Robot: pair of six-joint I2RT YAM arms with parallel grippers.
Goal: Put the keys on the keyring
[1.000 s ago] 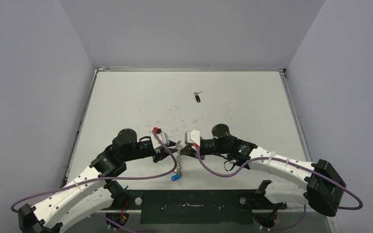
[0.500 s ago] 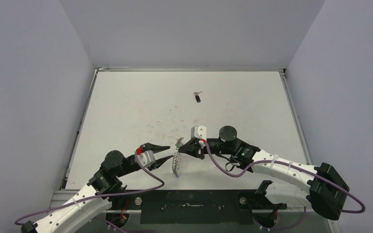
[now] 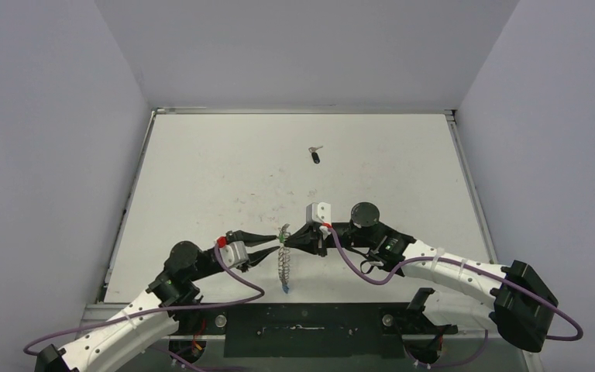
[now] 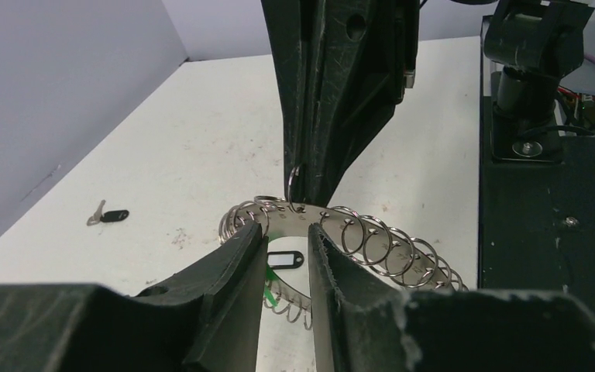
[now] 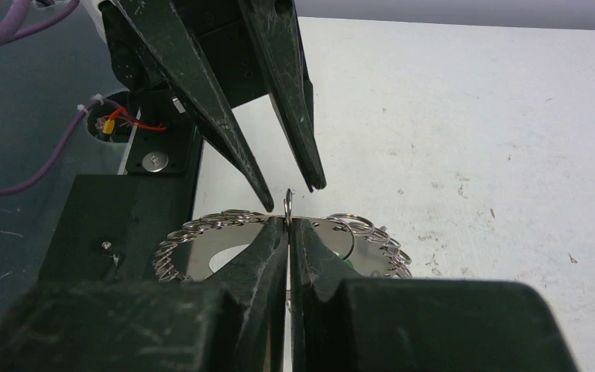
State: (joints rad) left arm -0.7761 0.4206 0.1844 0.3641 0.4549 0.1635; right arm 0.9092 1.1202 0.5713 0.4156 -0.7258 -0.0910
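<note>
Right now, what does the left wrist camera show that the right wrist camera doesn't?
Only the left wrist view shows a loose black-headed key lying on the table, well away from the ring. Both wrist views show red wires off to one side. Both show the keyring, the right end effector shut on its rim, and the left end effector open with its fingertips close to that rim.
</note>
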